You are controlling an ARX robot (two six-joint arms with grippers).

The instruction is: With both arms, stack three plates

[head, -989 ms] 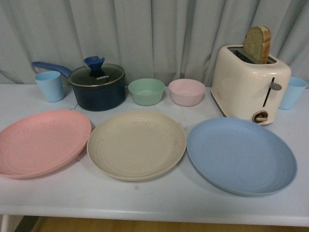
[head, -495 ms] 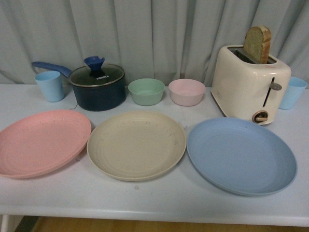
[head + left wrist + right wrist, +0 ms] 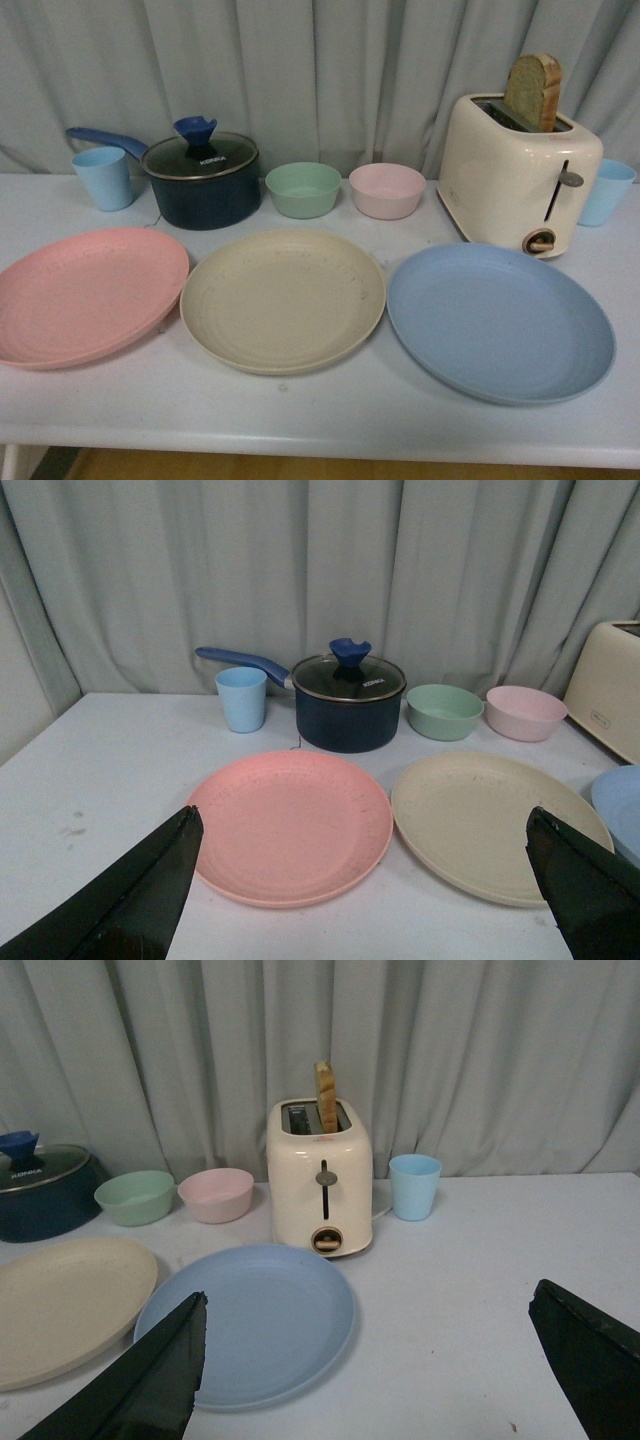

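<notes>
The left gripper (image 3: 362, 820) hangs above the near edge of the table (image 3: 300, 425) with its two black fingers spread wide and nothing between them. In the left wrist view it faces the pink plate (image 3: 290, 825), with the cream plate (image 3: 495, 825) just beside that one. The right gripper (image 3: 370, 1295) is likewise spread wide and empty, and it faces the blue plate (image 3: 250, 1320). Neither arm shows in the front view, so both seem held back from the plates, touching nothing.

The three plates lie flat in a row along the front of the table. In the front view the pink plate sits on the robot's left, the cream plate in the middle and the blue plate on the robot's right. Their rims come very close to each other; whether they touch cannot be told. No plate rests on another.

Behind the row, against a grey curtain (image 3: 320, 70), stand a light blue cup (image 3: 103, 178), a dark blue pot (image 3: 200, 185) with a glass lid, a small green bowl (image 3: 303, 190), a small pink bowl (image 3: 387, 190), a cream toaster (image 3: 515, 180) with a slice of bread (image 3: 533, 92) sticking up, and a second blue cup (image 3: 605, 192).

Judged from this, the stacking has not begun. All of it is left: two plates must be lifted and set onto the third.
</notes>
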